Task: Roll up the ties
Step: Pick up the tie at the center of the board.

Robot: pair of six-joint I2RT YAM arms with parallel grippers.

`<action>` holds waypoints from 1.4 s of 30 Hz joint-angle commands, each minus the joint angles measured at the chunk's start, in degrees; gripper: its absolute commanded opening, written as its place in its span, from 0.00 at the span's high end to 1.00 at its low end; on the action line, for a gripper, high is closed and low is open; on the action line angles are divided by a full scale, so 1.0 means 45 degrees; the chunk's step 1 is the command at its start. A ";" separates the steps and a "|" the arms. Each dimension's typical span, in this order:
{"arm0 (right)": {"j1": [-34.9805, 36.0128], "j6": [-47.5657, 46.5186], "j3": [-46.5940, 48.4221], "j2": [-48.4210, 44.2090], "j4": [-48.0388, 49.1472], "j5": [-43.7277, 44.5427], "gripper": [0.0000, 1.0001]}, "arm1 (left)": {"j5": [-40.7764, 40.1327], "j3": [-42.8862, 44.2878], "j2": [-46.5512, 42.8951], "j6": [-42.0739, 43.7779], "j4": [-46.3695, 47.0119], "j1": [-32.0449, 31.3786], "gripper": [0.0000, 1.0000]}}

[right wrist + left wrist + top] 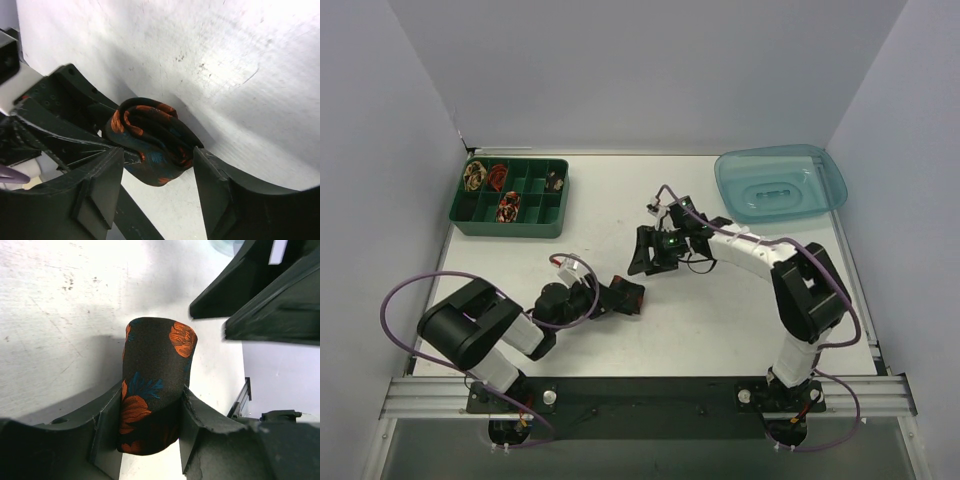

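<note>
A dark tie (156,357) with orange flowers and blue leaves is rolled into a coil just above the white table. My left gripper (147,407) is shut on it, a pad pressed against each side. In the top view this coil (630,293) sits at the left gripper (623,297), near the table's middle. My right gripper (159,159) straddles the same roll (150,132) end-on; its jaws stand open, one finger (215,180) at the roll's edge, the other clear of it. Seen from above, the right gripper (654,260) hangs just beyond the left one.
A green compartment tray (510,228) at the back left holds several small rolled ties (507,207). A translucent blue bin (780,185) lies at the back right. Purple cables loop along both arms. The right gripper's fingers (250,285) loom in the left wrist view.
</note>
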 commanded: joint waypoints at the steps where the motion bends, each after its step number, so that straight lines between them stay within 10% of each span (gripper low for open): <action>1: -0.0454 -0.0409 -0.0432 -0.1715 0.0758 0.0303 0.36 | 0.0488 0.0411 -0.0485 -0.0039 0.0843 0.0199 0.56; 13: -0.1314 0.0214 -0.1078 -0.3532 0.2809 -0.1940 0.18 | 0.0859 0.1620 -0.3802 -0.0138 -0.1456 0.1000 0.55; 20: -0.1314 0.3004 -0.1662 -0.4177 0.7526 -0.3698 0.15 | 0.1327 0.3398 -0.6343 0.0234 -0.4369 0.1488 0.54; 42: -0.0709 0.6425 -0.2582 -0.3398 1.1619 -0.3973 0.19 | 0.1562 0.3809 -0.7127 -0.0391 -0.3844 0.1528 0.54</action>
